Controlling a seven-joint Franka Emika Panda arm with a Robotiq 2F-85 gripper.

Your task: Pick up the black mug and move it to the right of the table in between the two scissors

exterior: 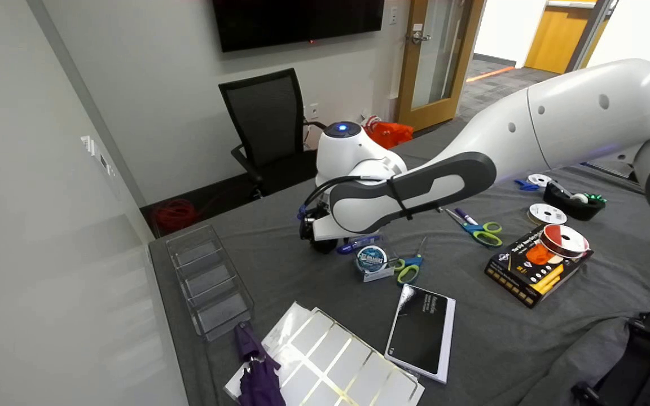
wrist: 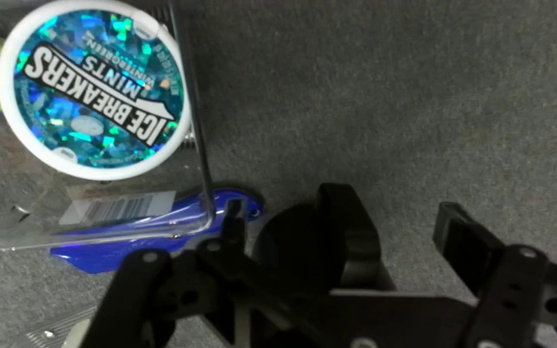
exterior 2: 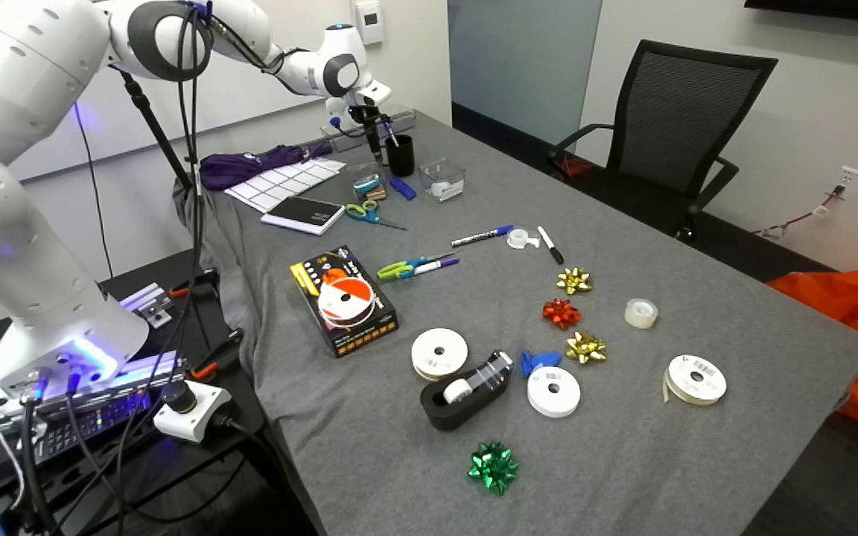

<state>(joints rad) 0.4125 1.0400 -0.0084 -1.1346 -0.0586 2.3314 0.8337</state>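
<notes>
The black mug [exterior 2: 401, 158] stands upright at the far end of the grey-draped table [exterior 2: 623, 461], with what looks like a blue-and-white pen in it. In the wrist view the dark mug [wrist: 293, 237] and its handle [wrist: 356, 237] lie between the fingers of my gripper [wrist: 341, 210]. The fingers are spread, with a gap on the handle side. My gripper [exterior 2: 380, 138] is low at the mug. In an exterior view the arm hides most of the mug. One green-and-blue scissors [exterior: 413, 261] lies by the mint box; the other scissors [exterior: 471, 227] lies nearer the robot base, beside a purple marker.
A clear box with a mint tin [wrist: 95, 92] and a blue cutter [wrist: 114, 246] are close beside the mug. A clear bin [exterior 2: 442, 180], clear divided tray [exterior: 206, 282], notebook [exterior: 421, 330], umbrella [exterior: 260, 375] and black-and-orange box [exterior: 528, 265] also lie on the table.
</notes>
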